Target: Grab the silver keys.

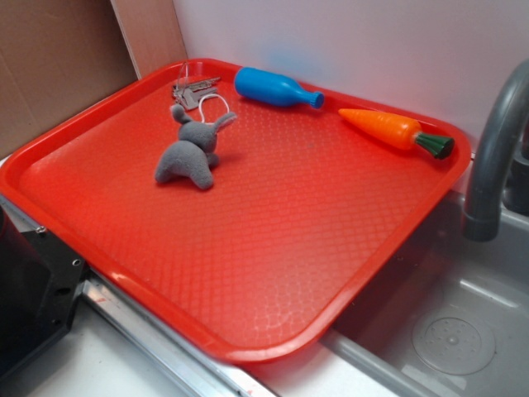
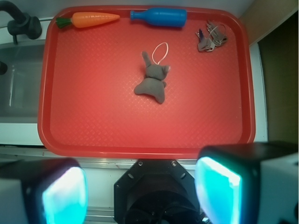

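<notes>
nothing grabbed yet — the claw (image 2: 142, 191) hangs spread and empty, well apart from the small shiny silver keys (image 2: 211, 36) in the red plastic tray's (image 2: 93, 135) corner.

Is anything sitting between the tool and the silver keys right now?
Nothing visible blocks the way. The tool is open, above the tray's near edge. The silver keys lie in the far corner, bare tray in between. The plush rabbit sits mid-tray, off to one side, and the blue bottle lies beside the keys.

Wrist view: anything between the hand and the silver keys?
Only bare red tray. The hand, open, sits below the tray's near edge; the silver keys lie at the far right corner, the grey rabbit left of that line.
</notes>
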Controlling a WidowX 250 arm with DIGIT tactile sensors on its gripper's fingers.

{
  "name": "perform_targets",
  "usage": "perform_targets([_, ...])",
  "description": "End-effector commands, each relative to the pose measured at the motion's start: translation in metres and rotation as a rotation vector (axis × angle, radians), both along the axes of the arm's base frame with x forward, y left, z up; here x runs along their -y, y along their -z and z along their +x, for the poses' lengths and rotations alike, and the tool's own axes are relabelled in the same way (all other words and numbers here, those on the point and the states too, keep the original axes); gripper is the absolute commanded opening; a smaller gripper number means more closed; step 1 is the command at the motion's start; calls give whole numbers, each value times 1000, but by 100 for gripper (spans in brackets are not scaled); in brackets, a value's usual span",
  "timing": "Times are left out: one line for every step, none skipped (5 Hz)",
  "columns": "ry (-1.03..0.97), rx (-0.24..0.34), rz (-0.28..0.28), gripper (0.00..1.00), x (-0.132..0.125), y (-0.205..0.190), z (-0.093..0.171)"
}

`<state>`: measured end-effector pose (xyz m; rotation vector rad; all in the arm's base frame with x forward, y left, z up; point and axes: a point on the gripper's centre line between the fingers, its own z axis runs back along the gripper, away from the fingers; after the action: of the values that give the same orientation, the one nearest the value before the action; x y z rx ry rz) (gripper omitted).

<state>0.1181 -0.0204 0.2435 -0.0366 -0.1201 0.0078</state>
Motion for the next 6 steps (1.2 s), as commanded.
perform_targets([0, 0, 0, 100, 0, 0, 0])
perform_targets([-251, 16, 88, 100, -49, 38, 23])
perform_targets([-463, 107, 81, 100, -89, 61, 61])
perform_targets([-521, 157, 97, 100, -108, 83, 106])
perform_targets([-521, 157, 97, 100, -108, 83, 106])
perform_targets([-521, 157, 97, 100, -108, 83, 106])
